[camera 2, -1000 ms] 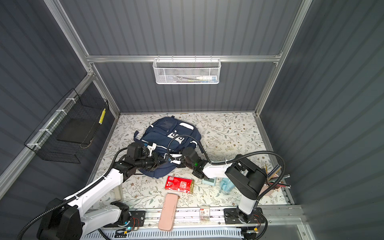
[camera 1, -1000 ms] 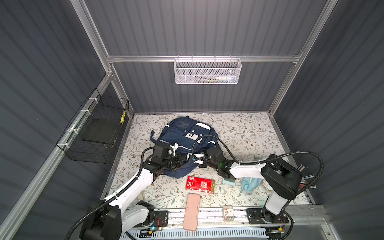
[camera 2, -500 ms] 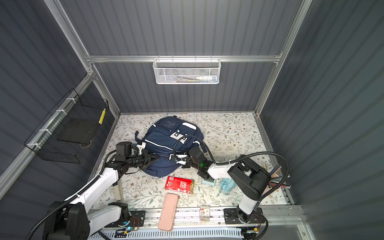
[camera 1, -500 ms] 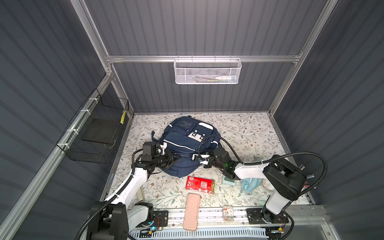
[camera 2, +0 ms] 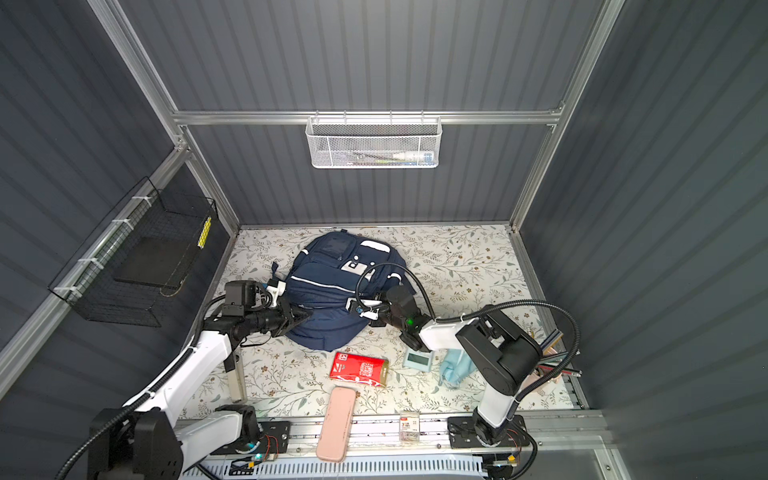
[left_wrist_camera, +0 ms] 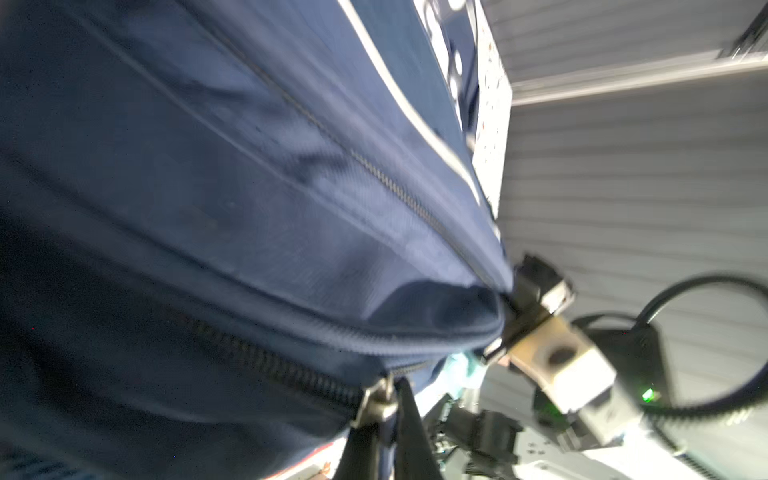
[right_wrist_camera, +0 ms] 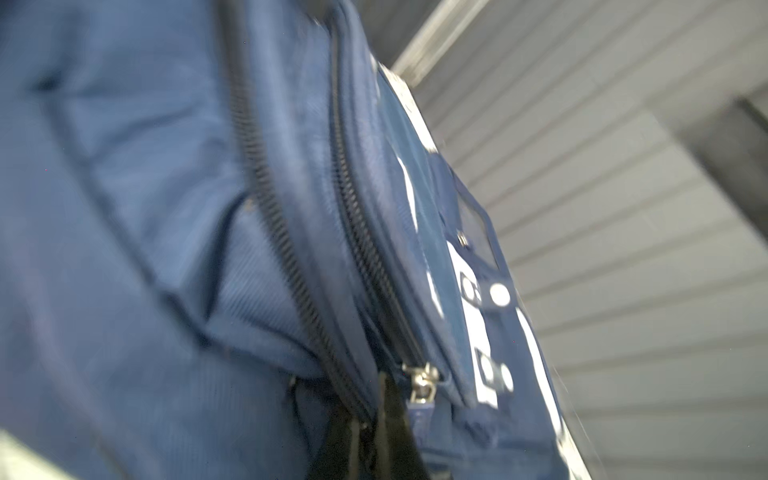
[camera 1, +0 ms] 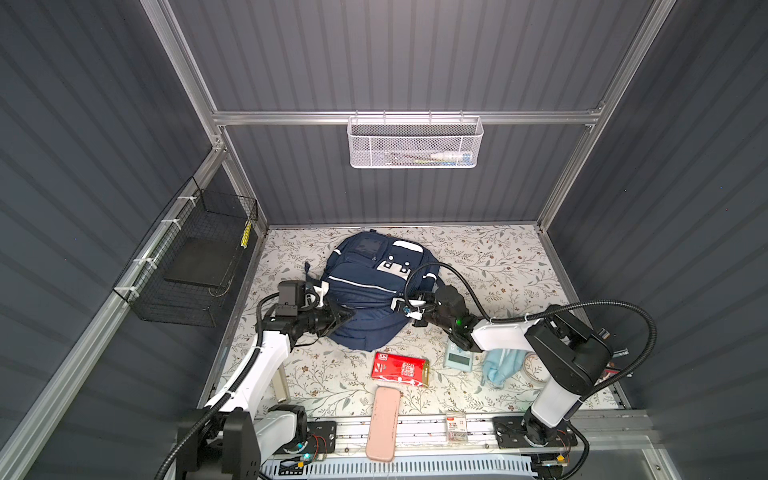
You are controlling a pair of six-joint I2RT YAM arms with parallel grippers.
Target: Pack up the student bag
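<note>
The counter (camera 1: 503, 257) has a leaf pattern. The student bag (camera 1: 365, 286) lies far, in the middle. Nearer lies a red pack (camera 1: 399, 369), with a small pale-blue gadget (camera 1: 457, 359) and a light-blue pouch (camera 1: 500, 365) to its right. A pink case (camera 1: 383, 422) lies at the near edge.

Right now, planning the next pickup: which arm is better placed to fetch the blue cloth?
Probably the right: the blue cloth lies beside its forearm, while the left gripper sits on the backpack's left side. The right gripper must first release the backpack.
</note>
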